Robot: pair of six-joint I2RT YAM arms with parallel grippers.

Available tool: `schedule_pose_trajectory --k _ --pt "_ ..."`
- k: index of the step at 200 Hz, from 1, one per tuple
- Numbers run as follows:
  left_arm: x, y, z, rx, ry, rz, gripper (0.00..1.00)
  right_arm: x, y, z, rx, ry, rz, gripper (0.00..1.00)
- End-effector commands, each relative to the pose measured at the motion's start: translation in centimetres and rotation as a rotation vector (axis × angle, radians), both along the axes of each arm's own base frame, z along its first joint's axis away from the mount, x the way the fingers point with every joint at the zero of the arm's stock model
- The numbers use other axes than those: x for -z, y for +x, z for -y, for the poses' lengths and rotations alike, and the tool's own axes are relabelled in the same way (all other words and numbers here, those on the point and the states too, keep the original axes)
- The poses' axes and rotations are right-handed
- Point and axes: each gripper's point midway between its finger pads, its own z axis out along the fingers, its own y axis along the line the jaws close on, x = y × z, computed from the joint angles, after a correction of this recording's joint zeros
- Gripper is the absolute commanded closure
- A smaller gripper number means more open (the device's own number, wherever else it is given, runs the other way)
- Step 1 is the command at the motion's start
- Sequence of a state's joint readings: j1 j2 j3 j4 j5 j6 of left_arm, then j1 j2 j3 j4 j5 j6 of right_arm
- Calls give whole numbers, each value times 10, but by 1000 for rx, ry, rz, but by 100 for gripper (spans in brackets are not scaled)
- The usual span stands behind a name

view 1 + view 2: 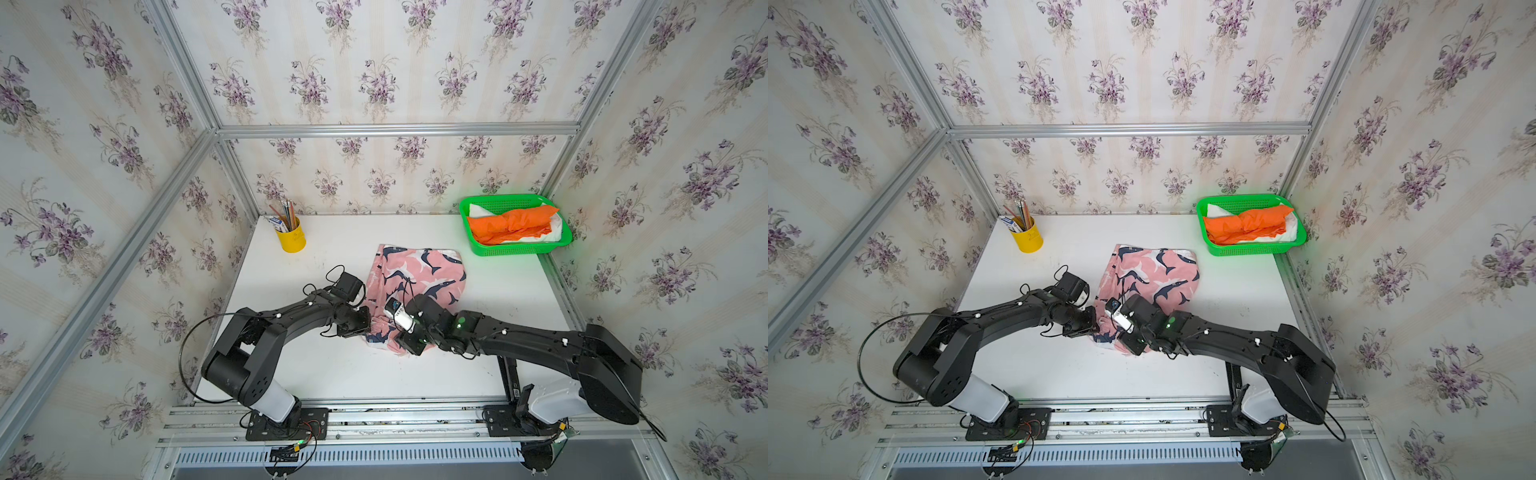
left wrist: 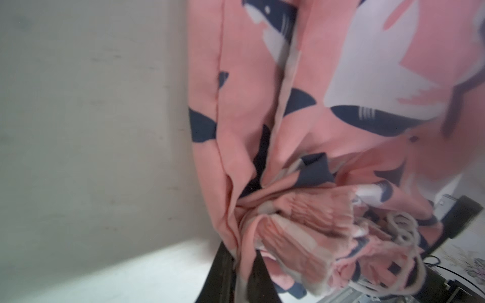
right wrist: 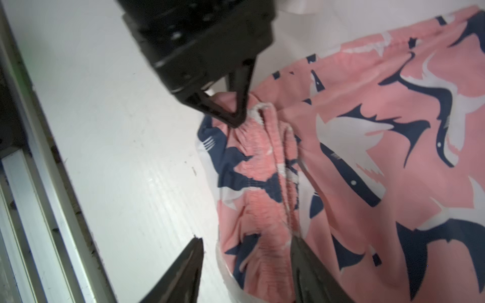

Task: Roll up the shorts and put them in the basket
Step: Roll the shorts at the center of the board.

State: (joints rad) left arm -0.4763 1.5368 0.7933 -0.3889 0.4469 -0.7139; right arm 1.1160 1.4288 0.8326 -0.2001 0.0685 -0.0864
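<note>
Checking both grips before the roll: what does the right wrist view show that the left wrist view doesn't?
Right wrist only: the left gripper from outside, shut on the bunched waistband; the right gripper open around that waistband; the aluminium rail. Left wrist only: the drawstring in white loops. Both: the shark-print shorts on the white table.

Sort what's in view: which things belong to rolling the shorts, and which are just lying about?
Job: shark shorts, pinched at the waistband by the left pincer; right pincer, open over their edge.
Lying about: basket holding orange and white garments; pencil cup.
</note>
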Motion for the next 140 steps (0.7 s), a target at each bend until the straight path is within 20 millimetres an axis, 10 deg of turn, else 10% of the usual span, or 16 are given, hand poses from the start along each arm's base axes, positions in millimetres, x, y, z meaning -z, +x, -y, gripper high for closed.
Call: schedule_pose_trajectory --k 1,26,96,114,140 --pt "-10 -13 6 -13 -63 -57 86 0 -1 -7 -51 -42 162 35" --pt "-20 -19 7 -5 -84 -63 84 18 -17 -19 -169 -87 313 32" --pt "-36 -39 5 -5 -140 -86 81 62 21 -3 -126 -370 637 24" --pt "-37 -40 0 -17 -139 -90 80 60 23 6 -94 -380 674 36" --pt "-37 -42 -6 -25 -126 -88 79 59 3 4 -121 -338 569 81"
